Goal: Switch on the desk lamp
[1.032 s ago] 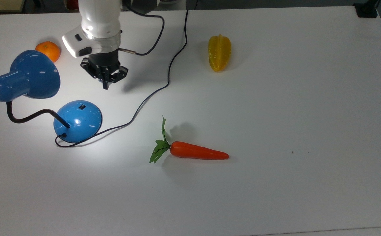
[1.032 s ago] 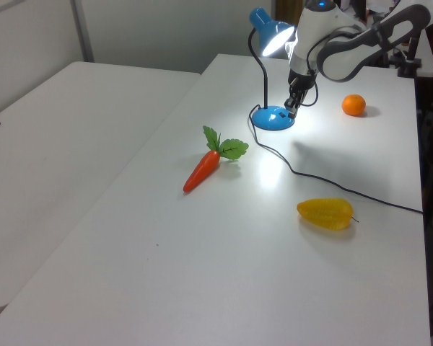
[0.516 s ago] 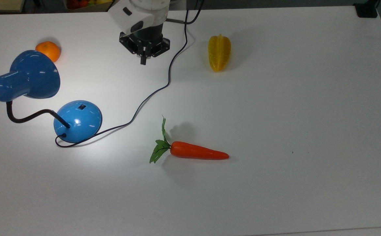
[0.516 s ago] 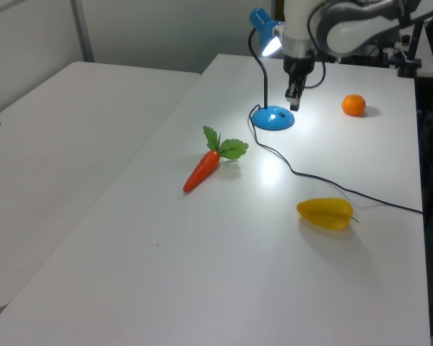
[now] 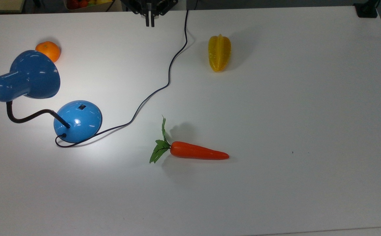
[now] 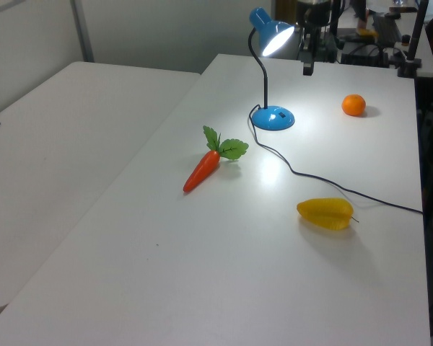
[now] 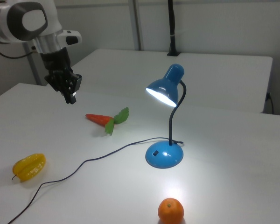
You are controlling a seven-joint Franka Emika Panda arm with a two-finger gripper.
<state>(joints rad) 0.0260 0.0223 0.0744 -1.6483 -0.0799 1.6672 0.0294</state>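
Observation:
The desk lamp stands on the white table with its domed blue base (image 5: 78, 120) (image 7: 164, 155) at the top view's left. Its small black switch (image 5: 82, 106) sits on top of the base. The black gooseneck (image 5: 26, 117) carries the blue shade (image 5: 29, 77) (image 6: 270, 32), whose inside glows bright (image 7: 160, 94) and throws a light patch on the table. The thin black cord (image 5: 169, 70) runs off to the far edge. My gripper (image 5: 149, 22) (image 6: 307, 68) (image 7: 71, 96) hangs shut and holding nothing, high above the far edge, well away from the lamp.
An orange (image 5: 48, 50) lies just behind the lamp shade in the top view. A yellow starfruit (image 5: 219, 53) rests at the far middle, and a carrot with green leaves (image 5: 197, 152) lies near the centre. The table (image 5: 308, 131) stretches bare to the top view's right.
My gripper has risen and pulled back from beside the lamp base to the top view's upper edge. The lamp stays lit and nothing on the table has shifted.

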